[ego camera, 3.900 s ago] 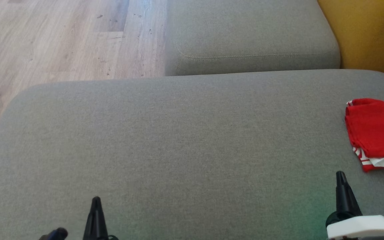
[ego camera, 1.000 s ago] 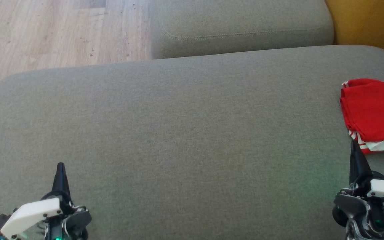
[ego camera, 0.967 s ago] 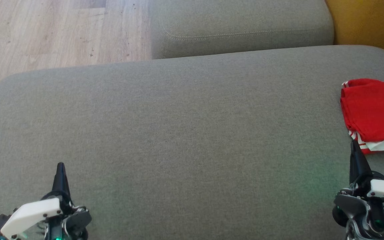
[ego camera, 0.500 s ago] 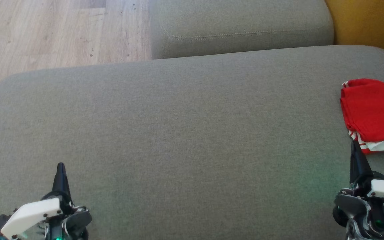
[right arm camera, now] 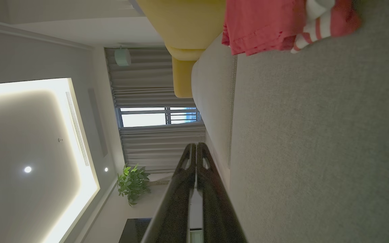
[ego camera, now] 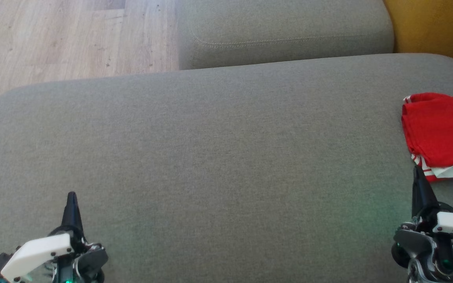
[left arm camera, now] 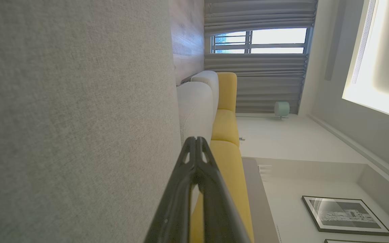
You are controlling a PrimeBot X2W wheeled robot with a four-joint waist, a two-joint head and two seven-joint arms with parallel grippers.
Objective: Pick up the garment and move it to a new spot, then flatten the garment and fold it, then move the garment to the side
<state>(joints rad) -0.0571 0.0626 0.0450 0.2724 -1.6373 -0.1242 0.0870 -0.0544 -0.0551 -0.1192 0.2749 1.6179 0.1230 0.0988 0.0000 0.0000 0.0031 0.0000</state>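
Observation:
A folded red garment [ego camera: 441,131] with red-and-white striped trim lies at the right edge of the grey cushion [ego camera: 218,157], partly cut off by the head view's border. The right wrist view shows the garment [right arm camera: 265,23] at its top. My right gripper [ego camera: 418,171] is shut, its tip just below the garment's striped corner, holding nothing; in its wrist view the right gripper [right arm camera: 196,145] has both fingers pressed together. My left gripper [ego camera: 71,196] is shut and empty at the lower left, far from the garment, and the left gripper [left arm camera: 195,140] shows tips touching.
A second grey cushion [ego camera: 285,31] sits behind the big one. Wooden floor [ego camera: 53,39] lies at the upper left. A yellow sofa part [ego camera: 435,27] stands at the upper right. The wide grey cushion between the two grippers is bare fabric.
Over the last second nothing moved. Since 3.9 s ago the camera has shifted and both grippers have risen further into the head view; the garment lies as before.

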